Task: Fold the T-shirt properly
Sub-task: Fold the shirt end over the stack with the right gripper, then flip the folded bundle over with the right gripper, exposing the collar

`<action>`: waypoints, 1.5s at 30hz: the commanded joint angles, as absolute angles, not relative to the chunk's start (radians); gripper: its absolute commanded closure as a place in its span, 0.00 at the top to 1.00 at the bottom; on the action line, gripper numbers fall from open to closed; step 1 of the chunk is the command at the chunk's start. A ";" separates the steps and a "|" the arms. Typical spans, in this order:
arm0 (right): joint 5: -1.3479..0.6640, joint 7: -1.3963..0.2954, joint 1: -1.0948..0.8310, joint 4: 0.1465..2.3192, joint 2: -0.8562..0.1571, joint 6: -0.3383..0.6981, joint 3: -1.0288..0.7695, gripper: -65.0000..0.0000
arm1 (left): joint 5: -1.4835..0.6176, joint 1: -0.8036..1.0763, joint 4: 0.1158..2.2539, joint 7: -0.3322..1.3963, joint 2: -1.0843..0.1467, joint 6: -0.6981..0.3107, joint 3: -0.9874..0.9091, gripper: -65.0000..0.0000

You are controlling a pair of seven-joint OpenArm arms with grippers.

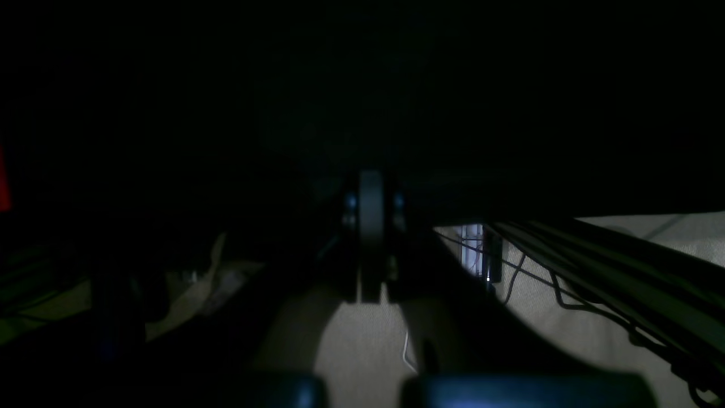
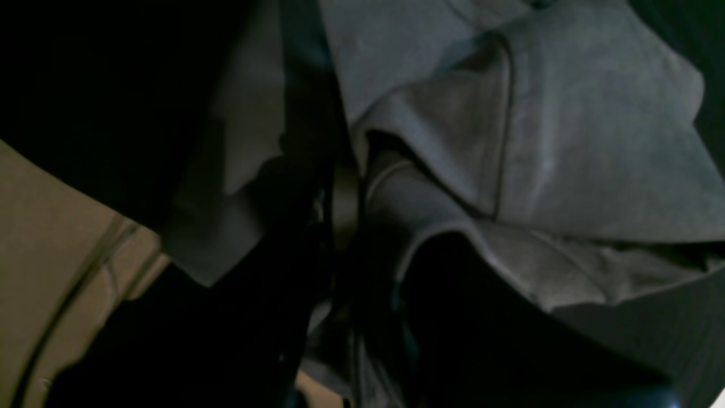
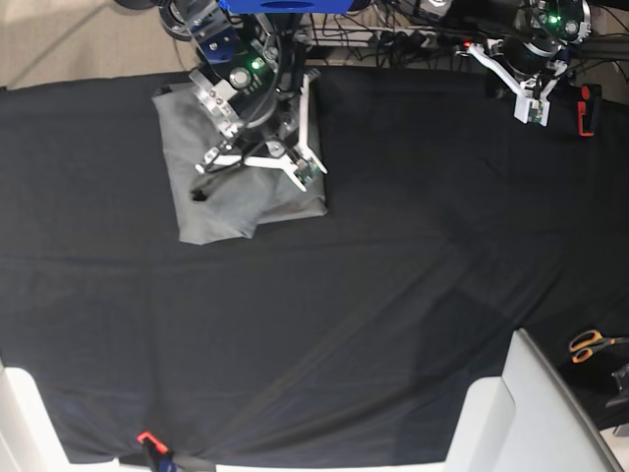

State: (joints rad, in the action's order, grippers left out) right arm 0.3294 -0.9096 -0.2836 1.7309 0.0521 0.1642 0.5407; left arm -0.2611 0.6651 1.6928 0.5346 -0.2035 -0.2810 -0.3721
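1. Off the worktop's far right corner, left wrist view — left gripper (image 1: 371, 249) with fingers pressed together on nothing; no risk from it.
2. Right wrist view: right gripper (image 2: 345, 209) pinches a T-shirt (image 2: 566, 141) fold; a thin bite may slip.
3. Base view — T-shirt (image 3: 211, 211) sits bunched near the black cloth (image 3: 393, 295)'s far left corner; dragging could undo folds.

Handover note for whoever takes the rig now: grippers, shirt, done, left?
Right gripper: shut on the T-shirt, pinching a fold of it.
Left gripper: shut, empty, parked at the far edge, away from the shirt.
T-shirt: on the black cloth, already folded into a compact rectangle.
Left: release the fold, tidy the bumpy near edge, pull the right arm back.
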 commanded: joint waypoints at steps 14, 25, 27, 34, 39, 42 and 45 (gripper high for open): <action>0.332 -0.891 -0.255 1.684 0.097 0.160 0.449 0.00 | -0.263 0.671 1.705 0.521 -0.213 -0.278 -0.378 0.00; 0.236 -0.894 -0.240 1.675 0.093 0.160 0.446 0.00 | -0.263 0.671 1.702 0.521 -0.213 -0.278 -0.378 0.00; 0.236 -0.895 -0.242 1.675 0.093 0.160 0.446 0.00 | -0.263 0.671 1.690 0.521 -0.213 -0.278 -0.378 0.00; 0.236 -0.897 -0.252 1.675 0.093 0.163 0.450 0.20 | -0.263 0.670 1.661 0.516 -0.213 -0.278 -0.380 0.00; 0.236 -0.889 -0.262 1.678 0.093 0.170 0.456 0.41 | -0.263 0.665 1.661 0.516 -0.213 -0.278 -0.380 0.00; 0.234 -0.889 -0.262 1.682 0.093 0.171 0.495 0.41 | -0.263 0.650 1.646 0.518 -0.214 -0.278 -0.380 0.00; 0.160 -0.889 -0.257 1.684 0.090 0.200 0.510 0.41 | -0.263 0.648 1.643 0.518 -0.214 -0.278 -0.380 0.00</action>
